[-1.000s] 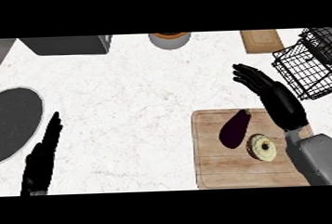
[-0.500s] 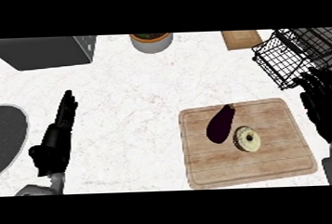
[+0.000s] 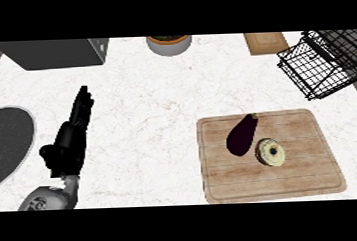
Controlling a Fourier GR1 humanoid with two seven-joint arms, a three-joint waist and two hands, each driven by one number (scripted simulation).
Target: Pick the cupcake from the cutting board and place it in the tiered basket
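The black left hand (image 3: 70, 141) rests at the view's left, fingers straight, holding nothing; the right hand is out of view. One pale round cupcake (image 3: 271, 152) sits on the larger, nearer wooden cutting board (image 3: 301, 175), touching or just beside one dark purple eggplant (image 3: 241, 135). A grasp could knock that eggplant, and the one black wire tiered basket (image 3: 323, 65) stands well apart.

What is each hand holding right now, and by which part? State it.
Nothing is held. The left hand is open and empty; the right hand is out of view. The cupcake lies untouched on the cutting board.

Bright, even light (soft shadows only), no glare.
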